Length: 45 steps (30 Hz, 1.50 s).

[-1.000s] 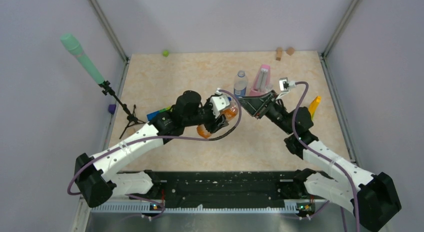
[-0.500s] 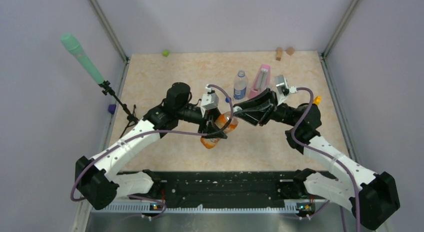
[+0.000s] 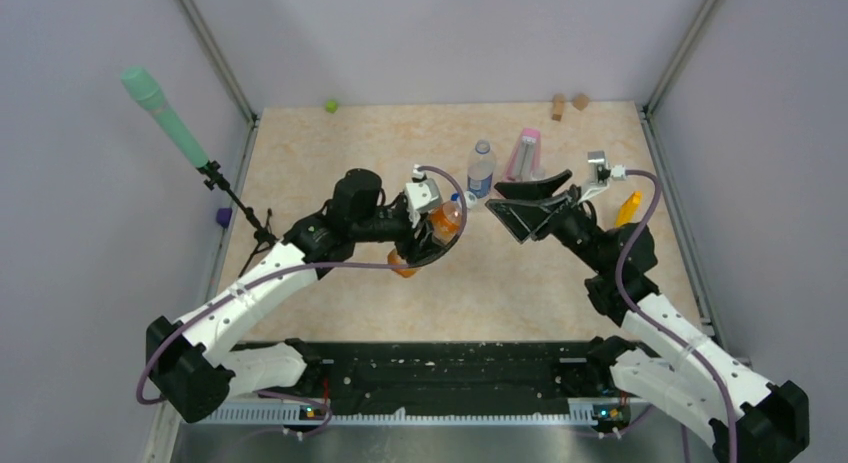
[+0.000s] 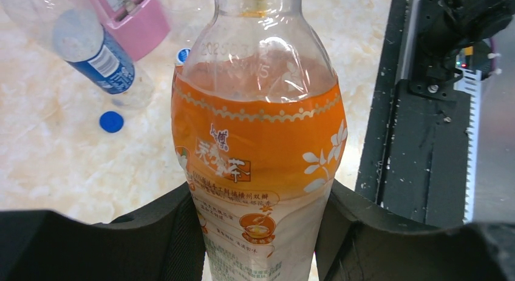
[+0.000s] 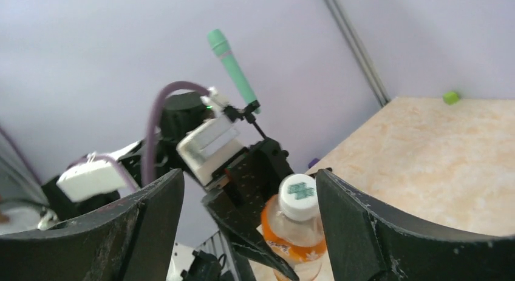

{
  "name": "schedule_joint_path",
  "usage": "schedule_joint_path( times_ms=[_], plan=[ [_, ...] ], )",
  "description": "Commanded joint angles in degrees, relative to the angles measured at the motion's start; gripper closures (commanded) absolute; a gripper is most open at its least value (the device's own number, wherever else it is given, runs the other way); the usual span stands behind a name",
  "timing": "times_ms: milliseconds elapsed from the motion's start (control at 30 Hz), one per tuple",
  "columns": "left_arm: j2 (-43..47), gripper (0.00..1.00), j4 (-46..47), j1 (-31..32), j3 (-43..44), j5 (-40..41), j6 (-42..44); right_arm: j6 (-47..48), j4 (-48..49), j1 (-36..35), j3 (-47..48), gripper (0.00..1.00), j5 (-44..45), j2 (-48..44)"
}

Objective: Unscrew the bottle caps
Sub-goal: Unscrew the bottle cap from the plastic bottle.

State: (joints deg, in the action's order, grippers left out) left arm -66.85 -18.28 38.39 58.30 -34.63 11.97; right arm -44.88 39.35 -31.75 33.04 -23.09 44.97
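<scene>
Orange-tinted bottle (image 4: 258, 172) gripped in left jaws, white cap (image 5: 298, 195) ahead of spread right jaws, apart

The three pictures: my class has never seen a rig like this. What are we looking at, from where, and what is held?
Two robot arms are bolted to a table's near edge. The overhead picture looks down on both; the other two come from cameras on each wrist. The left gripper clamps an orange bottle, its white cap on. The right gripper is open, holding nothing. On the table stand a blue-label bottle and a pink metronome; a blue cap lies loose.
</scene>
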Motion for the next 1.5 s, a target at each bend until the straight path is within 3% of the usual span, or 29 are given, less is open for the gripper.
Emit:
schedule_joint_path(
  times_ms=[0, 367, 600, 667, 933, 1000, 1100, 1167, 1300, 1467],
  plan=[
    [3.27, 1.0, 3.08, 2.85, 1.09, 9.66, 0.99, -5.96, -2.91, 0.17, -1.89, 0.24, 10.64, -0.23],
    [1.17, 1.0, 4.27, 8.77, 1.68, 17.85, 2.42, -5.92, -1.99, -3.41, -0.37, 0.42, 12.46, 4.96],
    [0.1, 1.0, 3.93, 9.56, 2.2, 20.27, 2.44, -6.31, -1.9, -3.51, -0.55, 0.45, 11.01, 5.85],
    [-0.06, 1.0, 3.98, 9.64, 2.33, 20.37, 2.49, -6.59, -1.78, -3.5, -0.41, 0.5, 10.19, 6.32],
    [0.06, 1.0, 3.81, 9.6, 2.11, 21.01, 2.79, -6.01, -3.46, -3.5, 0.38, 0.5, 7.27, 7.5],
    [0.04, 1.0, 3.79, 9.6, 2.0, 21.01, 2.78, -5.85, -3.36, -3.5, 0.36, 0.56, 7.27, 7.37],
    [0.03, 1.0, 3.62, 9.6, 1.99, 20.44, 2.8, -5.13, -2.63, -3.54, 0.11, 0.74, 7.0, 7.08],
    [0.08, 1.0, 3.46, 9.6, 1.9, 19.36, 2.92, -3.78, -1.82, -3.5, -0.03, 0.88, 6.05, 7.21],
    [0.27, 1.0, 2.1, 8.88, 1.99, 14.41, 3.48, 3.41, 0.87, -3.34, -0.18, 0.97, 0.21, 7.06],
    [-0.09, 1.0, -1.54, 1.61, 3.29, -6.39, 4.19, 9.35, 0.82, -1.0, 2.33, 1.0, -16.07, 7.96]
  ],
)
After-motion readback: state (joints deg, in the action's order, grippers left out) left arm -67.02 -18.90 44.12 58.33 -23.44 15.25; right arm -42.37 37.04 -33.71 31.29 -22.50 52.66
